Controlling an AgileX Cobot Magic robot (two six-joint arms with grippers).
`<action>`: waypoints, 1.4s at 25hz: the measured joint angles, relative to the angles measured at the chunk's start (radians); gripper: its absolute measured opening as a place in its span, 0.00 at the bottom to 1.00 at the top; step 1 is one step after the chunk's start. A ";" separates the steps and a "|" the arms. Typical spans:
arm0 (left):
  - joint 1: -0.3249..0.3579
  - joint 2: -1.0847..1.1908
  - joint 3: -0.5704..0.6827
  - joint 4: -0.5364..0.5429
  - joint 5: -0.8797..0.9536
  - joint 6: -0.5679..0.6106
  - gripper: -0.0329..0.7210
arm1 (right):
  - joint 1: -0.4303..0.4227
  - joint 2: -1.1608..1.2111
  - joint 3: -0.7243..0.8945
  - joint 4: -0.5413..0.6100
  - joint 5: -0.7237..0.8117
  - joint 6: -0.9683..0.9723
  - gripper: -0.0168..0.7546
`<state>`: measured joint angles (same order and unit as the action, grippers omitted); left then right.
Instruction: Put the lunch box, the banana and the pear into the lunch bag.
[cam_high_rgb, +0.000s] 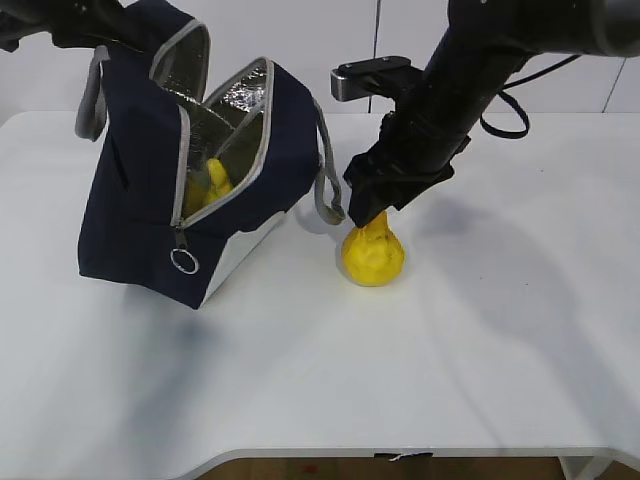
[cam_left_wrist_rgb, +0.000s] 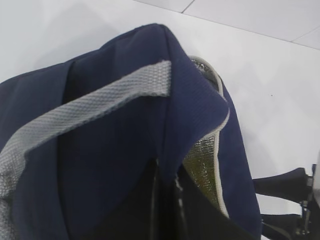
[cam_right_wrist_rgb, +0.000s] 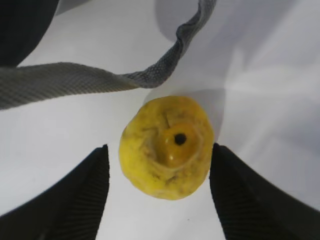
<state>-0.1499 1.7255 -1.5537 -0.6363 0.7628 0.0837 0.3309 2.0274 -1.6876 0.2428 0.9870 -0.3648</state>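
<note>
One lunch bag (cam_high_rgb: 140, 190) stands on the one white table (cam_high_rgb: 480, 340). One pear (cam_high_rgb: 373, 253) sits just right of the bag. Inside the bag's open mouth shows one yellow item, possibly the banana (cam_high_rgb: 212, 185). Two grey strap handles (cam_high_rgb: 328, 190) hang from the bag, with one ring pull (cam_high_rgb: 184, 262) below its zipper.

Exterior view: raised at the front, looking down at a slant across the white table (cam_high_rgb: 480, 360); takes in the whole boxy navy-blue fabric lunch bag (cam_high_rgb: 130, 200) at left and the squat bright-yellow bumpy pear (cam_high_rgb: 373, 255) just right of it.

Left wrist view: pressed close against the same bag (cam_left_wrist_rgb: 115, 165), facing down its navy wall and grey woven strap (cam_left_wrist_rgb: 85, 110); table beyond.

Right wrist view: straight down from close above the pear (cam_right_wrist_rgb: 167, 147), stem end uppermost, between two black ribbed fingers (cam_right_wrist_rgb: 70, 200); shares pear, a grey strap loop (cam_right_wrist_rgb: 125, 77) and tabletop with the exterior view.
</note>
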 joint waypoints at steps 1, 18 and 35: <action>0.000 0.000 0.000 0.000 0.000 0.000 0.04 | 0.000 0.007 0.002 0.001 -0.007 -0.002 0.67; 0.000 0.000 0.000 0.000 0.000 0.000 0.04 | -0.004 0.060 0.002 0.033 -0.040 -0.020 0.45; 0.000 0.000 0.000 0.000 0.000 0.000 0.04 | -0.009 0.035 0.002 -0.004 -0.006 -0.022 0.39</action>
<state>-0.1499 1.7255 -1.5537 -0.6363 0.7628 0.0837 0.3223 2.0626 -1.6860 0.2385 0.9810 -0.3872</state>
